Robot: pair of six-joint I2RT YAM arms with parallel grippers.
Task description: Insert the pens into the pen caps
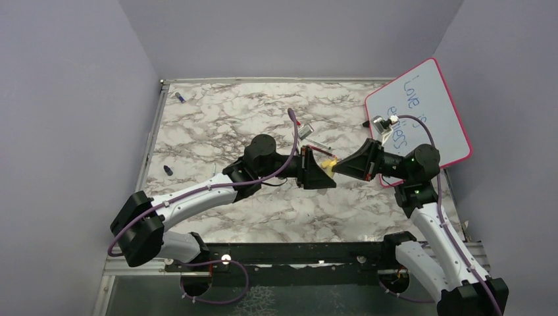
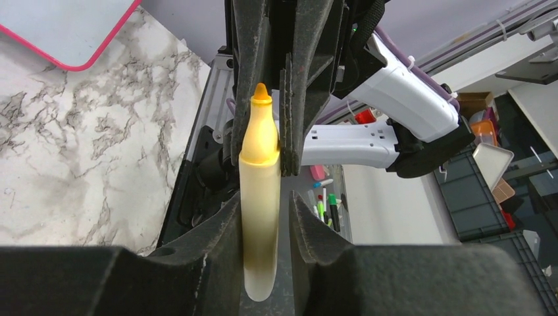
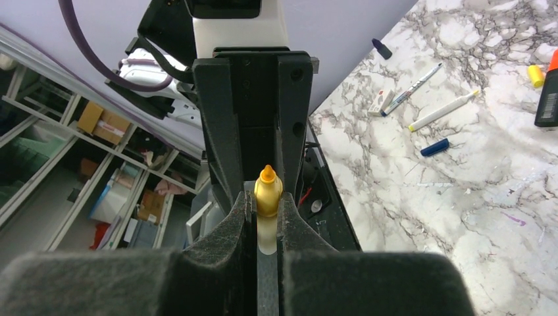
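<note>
Two arms converge above the marble table (image 1: 217, 125) with one uncapped yellow pen (image 2: 259, 191) between them, clear of the surface. The right gripper (image 3: 266, 201) is clamped on the pen just behind its orange-yellow tip. The left gripper (image 2: 263, 197) straddles the pale barrel: one finger (image 2: 212, 229) lies against it and a thin gap shows at the other, so the fingers are not pinching.

The right wrist view shows two more pens on the marble, a white pen (image 3: 442, 110) with a yellow tip and a thin pen (image 3: 413, 89) marked blue. It also shows three loose caps, a dark cap (image 3: 381, 47), a blue cap (image 3: 435, 147) and a yellow cap (image 3: 536, 75), and one black highlighter (image 3: 547, 99) with an orange end. One pink-framed whiteboard (image 1: 428, 99) sits at the table's far right.
</note>
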